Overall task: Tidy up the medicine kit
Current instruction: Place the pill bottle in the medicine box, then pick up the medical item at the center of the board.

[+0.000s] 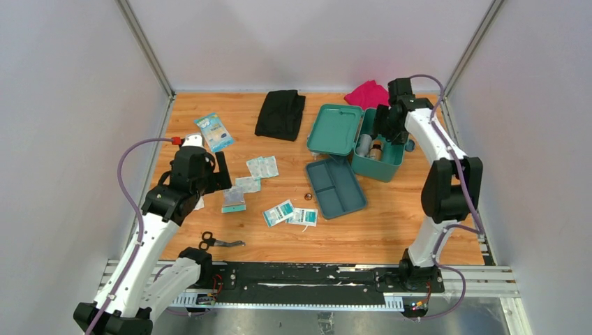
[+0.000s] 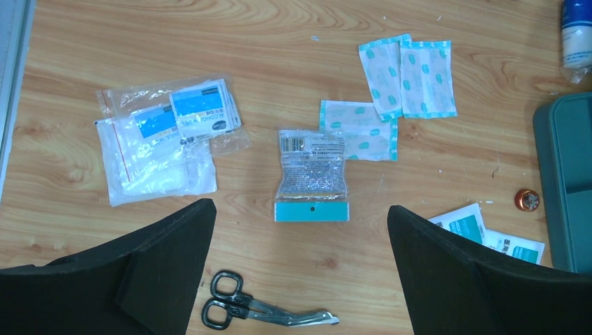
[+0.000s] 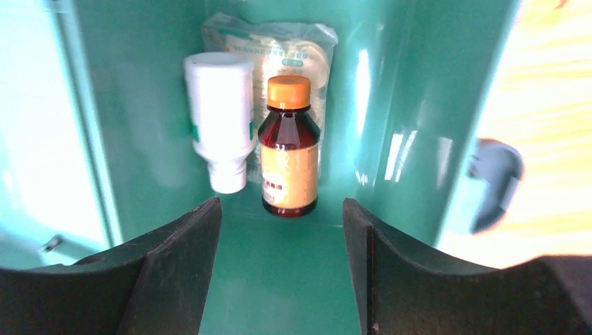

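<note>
Left jaws: spread wide, empty, over packets (image 2: 312,171).
Right jaws: spread, empty, inside kit (image 1: 378,169), near amber bottle (image 3: 288,150).
Kit: far right of surface (image 1: 391,223), lid (image 1: 335,129) open, tray (image 1: 335,187) beside it.

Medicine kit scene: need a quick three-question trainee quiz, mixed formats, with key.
1. True or false: the flat grey-blue two-compartment plastic tray sits inside the teal-green rectangular plastic medicine box.
2. What lies next to the orange-capped amber glass bottle in the box? A) white plastic bottle B) steel scissors C) black cloth
3. Which gripper hangs over the open box, and are its jaws open or shut?
Key: 1 false, the tray lies on the wooden table, outside the box. 2 A. 3 the right gripper, open.
</note>
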You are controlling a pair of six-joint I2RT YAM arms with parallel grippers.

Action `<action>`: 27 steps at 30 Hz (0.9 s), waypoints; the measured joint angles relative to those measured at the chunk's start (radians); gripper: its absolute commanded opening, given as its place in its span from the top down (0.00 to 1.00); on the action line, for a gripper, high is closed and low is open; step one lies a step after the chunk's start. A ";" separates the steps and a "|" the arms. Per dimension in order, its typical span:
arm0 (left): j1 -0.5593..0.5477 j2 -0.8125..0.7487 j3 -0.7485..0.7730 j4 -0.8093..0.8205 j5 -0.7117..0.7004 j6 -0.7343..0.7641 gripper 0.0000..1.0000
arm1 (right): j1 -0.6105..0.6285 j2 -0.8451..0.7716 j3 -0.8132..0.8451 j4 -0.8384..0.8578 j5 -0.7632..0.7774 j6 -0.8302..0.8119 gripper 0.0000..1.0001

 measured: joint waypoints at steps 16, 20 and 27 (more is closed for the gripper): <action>0.000 0.019 0.000 0.008 0.081 -0.032 0.01 | 0.080 -0.631 -0.402 0.095 -0.296 0.066 0.43; 0.000 0.052 0.000 0.011 0.081 -0.070 0.01 | 0.248 -0.678 -0.530 0.097 -0.299 0.100 0.43; 0.000 0.198 -0.050 0.074 0.080 -0.119 0.00 | 0.439 -0.722 -0.668 0.124 -0.283 0.156 0.41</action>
